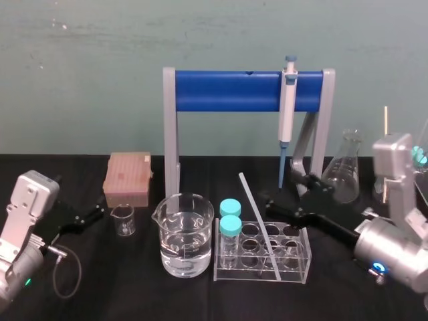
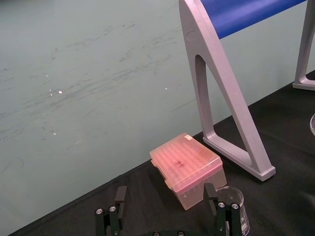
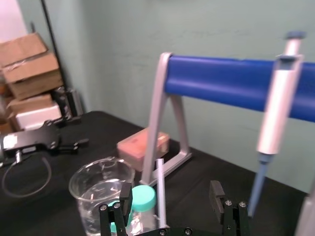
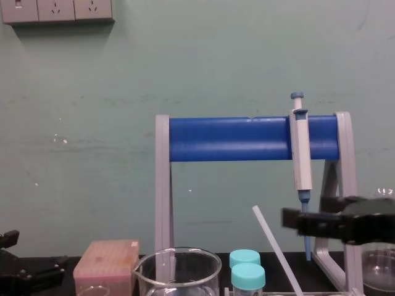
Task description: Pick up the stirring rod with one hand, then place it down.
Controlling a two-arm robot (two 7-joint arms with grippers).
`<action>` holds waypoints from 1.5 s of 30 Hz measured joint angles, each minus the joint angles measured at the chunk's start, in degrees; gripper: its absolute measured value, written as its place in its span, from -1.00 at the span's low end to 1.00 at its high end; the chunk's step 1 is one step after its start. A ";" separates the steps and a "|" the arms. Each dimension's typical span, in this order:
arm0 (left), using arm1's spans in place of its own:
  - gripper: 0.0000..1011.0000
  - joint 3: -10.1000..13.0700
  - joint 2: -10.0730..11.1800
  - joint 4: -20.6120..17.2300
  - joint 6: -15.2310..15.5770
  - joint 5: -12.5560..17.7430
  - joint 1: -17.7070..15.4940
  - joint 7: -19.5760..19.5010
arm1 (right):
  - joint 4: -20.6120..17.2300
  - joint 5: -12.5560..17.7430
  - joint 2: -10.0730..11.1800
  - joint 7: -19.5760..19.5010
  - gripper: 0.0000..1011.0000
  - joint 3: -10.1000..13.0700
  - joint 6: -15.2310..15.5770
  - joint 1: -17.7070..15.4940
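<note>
The stirring rod (image 1: pixel 259 226) is a thin whitish rod that leans in the clear tube rack (image 1: pixel 302 267), its top tilted toward the back left. In the right wrist view the stirring rod (image 3: pixel 160 189) stands between the fingers, touching neither. My right gripper (image 1: pixel 279 190) is open just to the right of the rod's upper part, and shows again as the right gripper (image 3: pixel 171 192) and the right gripper (image 4: pixel 296 220). The rod (image 4: pixel 276 248) slants below it in the chest view. My left gripper (image 1: pixel 87 216) rests parked at the left, open, as the left gripper (image 2: pixel 165 196).
A grey-and-blue stand (image 1: pixel 227 91) holds a pipette (image 1: pixel 287 110) behind the rack. A beaker of water (image 1: pixel 183 234), a small beaker (image 1: pixel 124 219), a pink tip box (image 1: pixel 128 178), two teal-capped vials (image 1: pixel 230 226) and a flask (image 1: pixel 343 170) crowd the black table.
</note>
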 joint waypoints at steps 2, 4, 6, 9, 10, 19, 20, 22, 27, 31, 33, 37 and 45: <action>0.98 0.00 0.00 0.00 0.00 0.00 0.00 0.00 | 0.94 -1.00 -0.70 0.60 0.98 -1.02 1.41 1.34; 0.98 0.00 0.00 0.00 0.00 0.00 0.00 0.00 | 2.11 -2.00 -1.67 0.85 0.98 -1.94 2.60 2.68; 0.98 -0.01 0.00 0.00 0.00 0.00 0.00 0.00 | 2.91 -2.54 -2.22 0.94 0.98 -2.35 3.18 3.43; 0.98 0.00 0.00 0.00 0.00 0.00 0.00 0.00 | 4.93 -3.57 -3.63 1.42 0.98 -3.22 3.99 5.09; 0.98 0.00 0.00 0.00 0.00 0.00 0.00 0.00 | 6.00 -4.01 -4.33 1.70 0.98 -3.65 4.20 5.89; 0.98 0.00 0.01 0.00 0.00 0.00 0.00 0.00 | 10.29 -5.81 -7.15 2.91 0.98 -4.98 4.87 8.77; 0.98 0.00 0.00 0.00 0.00 0.00 0.00 0.00 | 10.55 -5.91 -7.33 2.97 0.98 -5.02 4.89 8.94; 0.98 0.00 0.00 0.00 0.00 0.00 0.00 0.00 | 11.17 -6.21 -7.76 3.15 0.98 -5.07 4.91 9.36; 0.98 0.00 0.00 0.00 0.00 0.00 0.00 0.00 | 12.36 -7.03 -8.61 3.22 0.98 -5.09 4.76 9.93; 0.98 0.00 0.00 0.00 0.00 0.00 0.00 0.00 | 12.41 -7.08 -8.62 3.21 0.98 -5.10 4.70 9.96; 0.98 0.00 0.00 0.00 0.00 0.00 0.00 0.00 | 12.40 -7.06 -8.60 3.22 0.98 -5.10 4.70 9.95; 0.98 0.00 0.00 0.00 0.00 0.00 0.00 0.00 | 12.34 -7.02 -8.57 3.22 0.94 -5.09 4.70 9.95; 0.98 0.00 0.00 0.00 0.00 0.00 0.00 0.00 | 12.26 -6.90 -8.53 3.23 0.63 -5.07 4.70 9.93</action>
